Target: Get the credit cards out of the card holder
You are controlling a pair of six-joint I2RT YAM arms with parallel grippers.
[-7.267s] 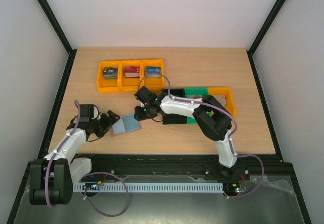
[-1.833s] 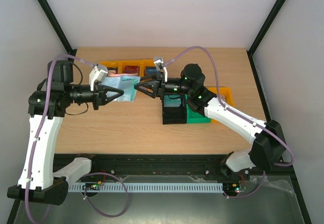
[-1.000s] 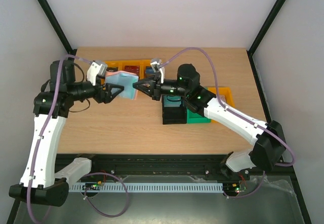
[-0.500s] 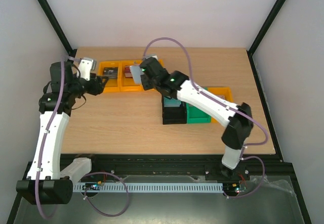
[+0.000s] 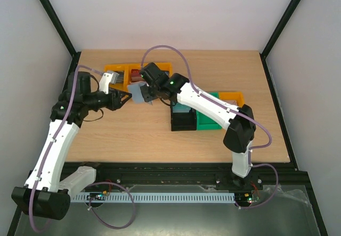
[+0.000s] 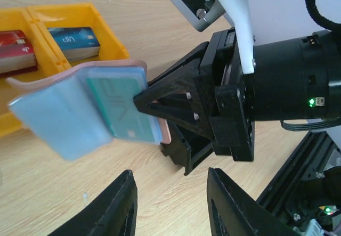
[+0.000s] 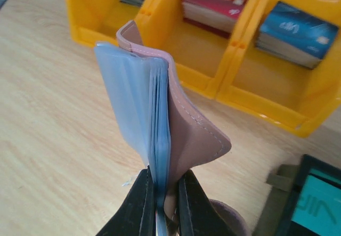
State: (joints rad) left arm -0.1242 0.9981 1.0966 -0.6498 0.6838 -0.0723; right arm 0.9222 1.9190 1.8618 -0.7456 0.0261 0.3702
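Observation:
My right gripper (image 7: 162, 175) is shut on the lower edge of the card holder (image 7: 184, 135) and holds it upright above the table, pinkish-brown cover to the right, pale blue leaves to the left. From the left wrist view the card holder (image 6: 58, 119) hangs open, and a teal credit card (image 6: 120, 111) lies in its pocket beside the right gripper's black fingers (image 6: 160, 100). My left gripper (image 6: 171, 172) stands open and empty just short of the holder. From above, the left gripper (image 5: 126, 97) points at the card holder (image 5: 136, 92) from the left.
A row of yellow bins (image 7: 240, 65) behind the holder contains stacks of red cards (image 7: 216, 4) and blue cards (image 7: 295, 25). A black bin (image 5: 183, 121), a green bin (image 5: 209, 121) and another yellow bin (image 5: 233, 96) sit to the right on the wooden table (image 5: 133, 135).
The right arm swung toward the back bins and then down and left, the holder still in its grip. The left gripper drew back, then returned close to the holder.

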